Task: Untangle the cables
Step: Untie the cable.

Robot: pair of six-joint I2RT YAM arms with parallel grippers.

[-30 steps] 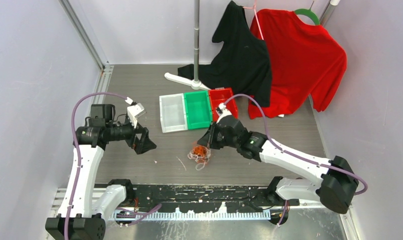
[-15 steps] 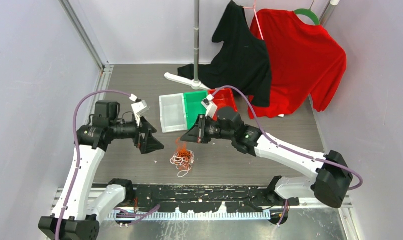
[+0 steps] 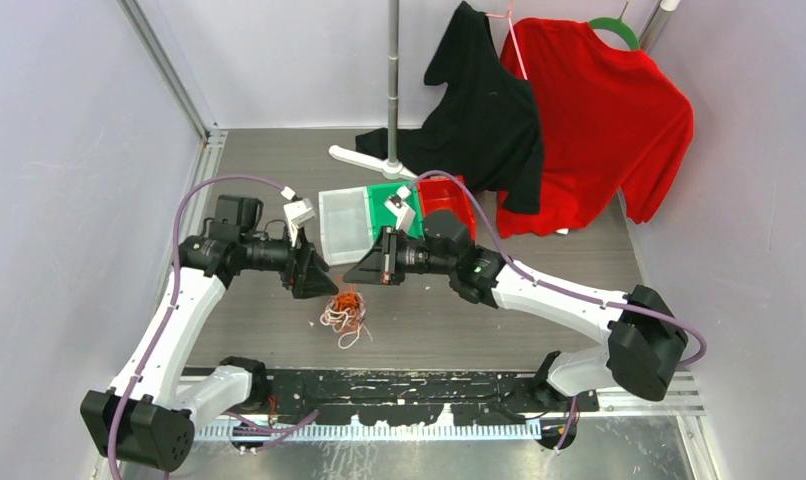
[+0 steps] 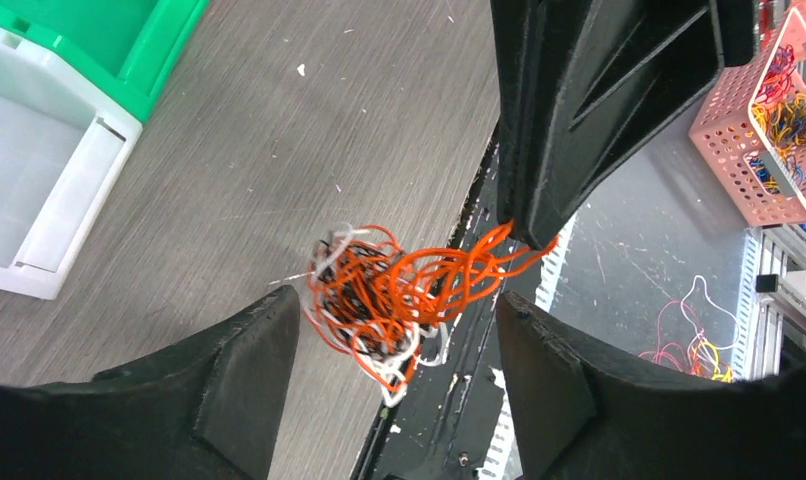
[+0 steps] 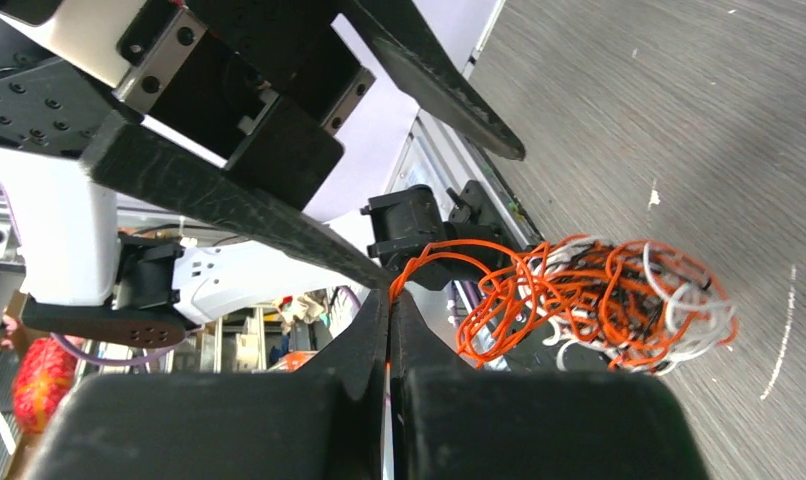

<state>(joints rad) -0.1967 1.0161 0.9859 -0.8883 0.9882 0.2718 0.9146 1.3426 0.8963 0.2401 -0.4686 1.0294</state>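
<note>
R hand (image 5: 390, 296) is shut tight, fingers pressed flat together w/ a few orange strands pinched at the tips. The rest of the cables (image 5: 599, 300) trail from that pinch as one knotted clump: orange, white & a bit of black. L hand (image 4: 397, 300) faces it, spread wide, holding nothing. In its wrist view the clump sits btwn its two fingers, no contact visible. From above, both hands meet almost tip to tip around mid-counter, and the clump is just on the near side of them. Can't tell if its underside rests on the counter (image 3: 279, 170) or hangs clear.

Counter is grey wood-grain w/ small white scraps scattered on it. Behind the hands stand three open bins side by side: white bin (image 3: 344, 230), green bin (image 3: 381, 205), red bin (image 3: 441, 195). R arm crosses in front of green & red. Further back are a metal pole (image 3: 393, 80) on a white foot, and a black shirt (image 3: 484, 110) & red shirt (image 3: 599, 120) hanging back right. Pale lilac walls (image 3: 69, 150) close in left, back & right. L wrist view also catches a pink perforated basket (image 4: 739, 130) w/ coloured wires, past the counter's near edge.
</note>
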